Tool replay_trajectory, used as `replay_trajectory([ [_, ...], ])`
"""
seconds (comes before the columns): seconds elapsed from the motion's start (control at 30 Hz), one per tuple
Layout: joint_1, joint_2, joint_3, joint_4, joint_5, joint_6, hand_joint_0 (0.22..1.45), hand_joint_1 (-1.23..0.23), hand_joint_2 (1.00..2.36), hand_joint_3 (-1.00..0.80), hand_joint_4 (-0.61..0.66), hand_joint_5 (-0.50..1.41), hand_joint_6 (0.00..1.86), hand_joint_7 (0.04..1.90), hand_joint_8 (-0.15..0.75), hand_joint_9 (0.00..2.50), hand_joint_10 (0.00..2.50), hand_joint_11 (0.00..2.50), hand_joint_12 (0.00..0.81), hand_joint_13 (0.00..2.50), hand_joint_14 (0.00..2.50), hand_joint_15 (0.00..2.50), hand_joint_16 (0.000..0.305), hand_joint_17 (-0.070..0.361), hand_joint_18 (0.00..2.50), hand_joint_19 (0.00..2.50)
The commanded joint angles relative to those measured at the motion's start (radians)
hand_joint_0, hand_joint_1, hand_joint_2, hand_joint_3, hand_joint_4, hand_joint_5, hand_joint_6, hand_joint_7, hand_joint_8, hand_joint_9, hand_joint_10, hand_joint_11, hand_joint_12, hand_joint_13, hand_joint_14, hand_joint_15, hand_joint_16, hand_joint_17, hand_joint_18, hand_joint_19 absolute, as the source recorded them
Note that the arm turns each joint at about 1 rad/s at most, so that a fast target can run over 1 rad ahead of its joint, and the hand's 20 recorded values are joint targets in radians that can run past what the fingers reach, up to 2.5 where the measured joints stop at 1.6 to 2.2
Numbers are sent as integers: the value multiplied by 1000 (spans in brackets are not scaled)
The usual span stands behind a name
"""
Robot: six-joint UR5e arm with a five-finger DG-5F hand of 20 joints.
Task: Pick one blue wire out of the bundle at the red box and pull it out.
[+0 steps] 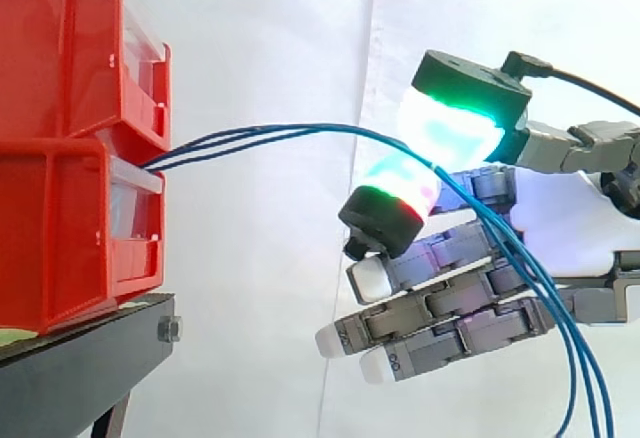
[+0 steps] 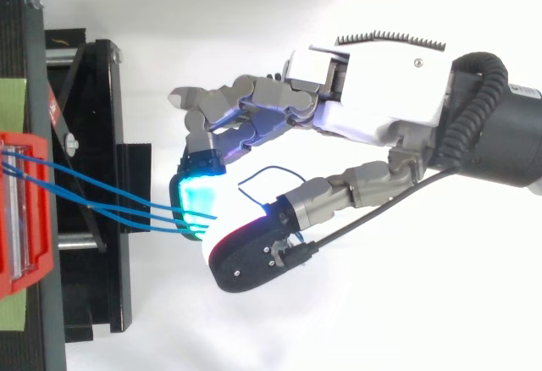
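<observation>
The hand (image 1: 560,213) pinches the blue wires (image 1: 270,133) between two glowing pads (image 1: 450,128), its other fingers lying straight beneath. The wires leave the red bins (image 1: 60,228) at 9 o'clock, atop the black stand (image 1: 80,368), arc to the pinch and trail off toward 5 o'clock.

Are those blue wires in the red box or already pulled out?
In. The blue wires run from the front of the red box to the hand, whose glowing pads pinch them.
</observation>
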Motion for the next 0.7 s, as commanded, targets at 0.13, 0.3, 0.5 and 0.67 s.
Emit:
replay_trajectory([
  [0.13,0,0,0,2,-2,-1,625,-900,1018,-309,250,-160,817,1530,211,623,16,400,361,0,0,0,56,126,0,270],
  [0.3,0,0,0,1,-2,-1,569,-832,1021,-276,158,-106,711,1423,194,626,12,282,352,0,0,0,56,125,0,277],
  [0.5,0,0,0,2,-2,-1,557,-617,1024,-219,114,-50,597,1482,161,671,8,193,332,0,0,0,53,119,0,287],
  [0.67,2,0,0,2,0,-1,580,-658,1025,-209,151,-32,526,1525,176,673,12,264,337,0,0,0,52,117,0,283],
])
